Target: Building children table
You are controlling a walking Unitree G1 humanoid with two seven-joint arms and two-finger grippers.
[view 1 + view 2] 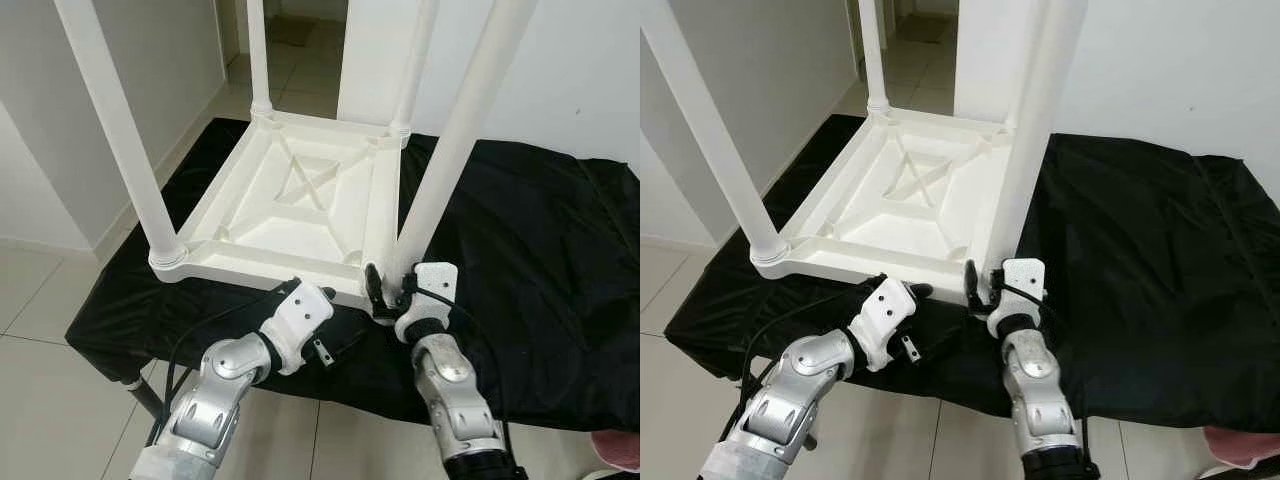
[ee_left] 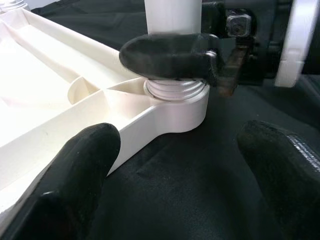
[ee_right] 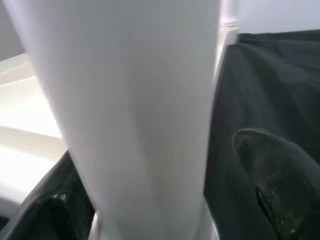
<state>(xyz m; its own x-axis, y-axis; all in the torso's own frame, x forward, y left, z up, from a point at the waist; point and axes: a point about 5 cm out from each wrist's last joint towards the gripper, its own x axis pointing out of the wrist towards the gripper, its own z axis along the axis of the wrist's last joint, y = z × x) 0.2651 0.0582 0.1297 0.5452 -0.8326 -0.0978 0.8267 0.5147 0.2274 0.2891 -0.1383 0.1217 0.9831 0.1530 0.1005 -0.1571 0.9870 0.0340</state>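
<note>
The white children table top (image 1: 290,205) lies upside down on the black-covered bench (image 1: 520,270). All four legs stand in their corner sockets. The right hand (image 1: 390,290) is at the near right leg (image 1: 455,150) just above its socket, fingers (image 2: 170,57) open around it. The left hand (image 1: 310,315) rests open beside the table's near edge, holding nothing. Thread shows at that socket (image 2: 176,90), so this leg probably needs final tightening; afterwards the table needs turning upright.

The upturned children's table (image 1: 290,200) lies top-down on the cloth-covered bench (image 1: 520,260), four legs up. The right gripper (image 1: 388,290) is at the near right leg (image 1: 455,140); the left gripper (image 1: 320,305) sits just left, at the table's near edge.
</note>
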